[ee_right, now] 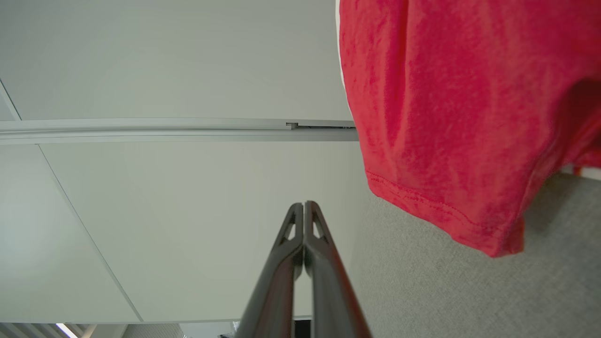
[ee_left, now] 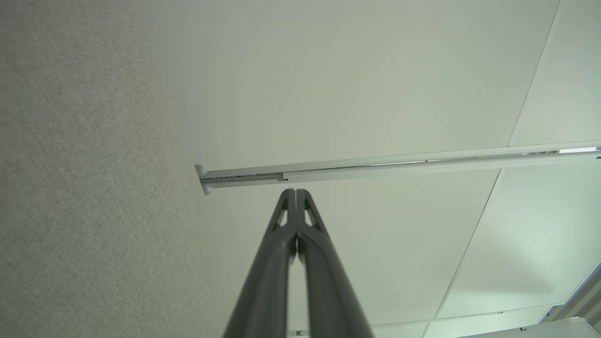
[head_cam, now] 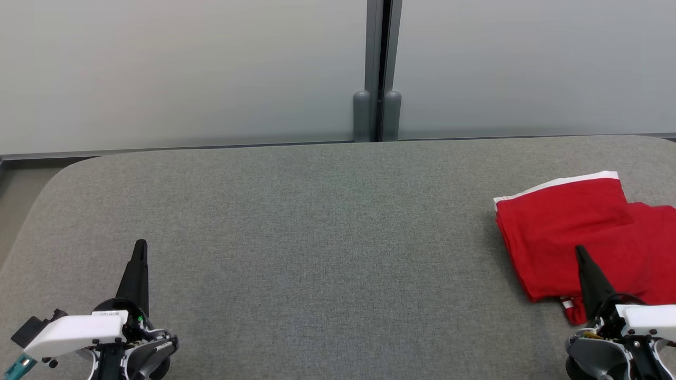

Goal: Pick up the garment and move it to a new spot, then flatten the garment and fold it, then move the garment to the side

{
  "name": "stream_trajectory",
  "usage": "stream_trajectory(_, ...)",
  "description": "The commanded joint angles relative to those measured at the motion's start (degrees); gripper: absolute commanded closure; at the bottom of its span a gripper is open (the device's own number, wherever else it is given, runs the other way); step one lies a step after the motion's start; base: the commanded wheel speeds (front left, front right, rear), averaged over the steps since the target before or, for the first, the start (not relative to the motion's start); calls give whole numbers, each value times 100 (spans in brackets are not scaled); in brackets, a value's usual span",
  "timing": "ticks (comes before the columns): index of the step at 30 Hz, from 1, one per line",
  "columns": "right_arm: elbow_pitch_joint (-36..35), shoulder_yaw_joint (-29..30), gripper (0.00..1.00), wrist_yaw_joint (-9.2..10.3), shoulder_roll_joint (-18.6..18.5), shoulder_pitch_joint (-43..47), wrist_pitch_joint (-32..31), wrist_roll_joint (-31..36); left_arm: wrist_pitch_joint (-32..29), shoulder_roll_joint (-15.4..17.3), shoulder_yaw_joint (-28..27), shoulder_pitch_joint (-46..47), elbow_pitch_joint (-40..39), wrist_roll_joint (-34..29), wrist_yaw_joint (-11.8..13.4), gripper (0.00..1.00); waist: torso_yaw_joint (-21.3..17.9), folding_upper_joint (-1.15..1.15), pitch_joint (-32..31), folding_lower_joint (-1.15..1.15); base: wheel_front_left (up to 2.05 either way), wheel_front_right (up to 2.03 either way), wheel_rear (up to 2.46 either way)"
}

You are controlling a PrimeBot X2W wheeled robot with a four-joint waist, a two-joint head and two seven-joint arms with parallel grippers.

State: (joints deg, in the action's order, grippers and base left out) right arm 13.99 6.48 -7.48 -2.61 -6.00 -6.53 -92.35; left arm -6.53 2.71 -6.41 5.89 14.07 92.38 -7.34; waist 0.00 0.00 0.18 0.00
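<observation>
A red garment (head_cam: 575, 232), trimmed in white along its far edge, is seen lying in a folded stack at the right side of a grey cloth-covered table (head_cam: 317, 237), with part of it cut off by the right edge of the head view. The right gripper (head_cam: 579, 249) is held at the near side of the stack, its tip seen over the near red edge, its fingers pressed together with nothing between them. Whether the tip touches the cloth cannot be told. The left gripper (head_cam: 140, 246) is held well apart at the near left, likewise closed and empty. The folding is judged done and the garment set aside, so the last step appears finished or close to it. If a further move is called for, only a clean withdrawal of the right arm is needed, made without the folded edge being caught and the layers dragged open.
</observation>
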Motion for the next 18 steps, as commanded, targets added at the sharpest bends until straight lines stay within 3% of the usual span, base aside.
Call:
stream_trajectory(1,12,12,100,-2,-51,-52,-21,-13,-19,33,-22,82,5,10,-29,100,0,0,0,0,0,0,0)
stream_trajectory(18,12,12,100,-2,-51,-52,-20,-13,-19,33,-22,82,4,10,-29,100,0,0,0,0,0,0,0)
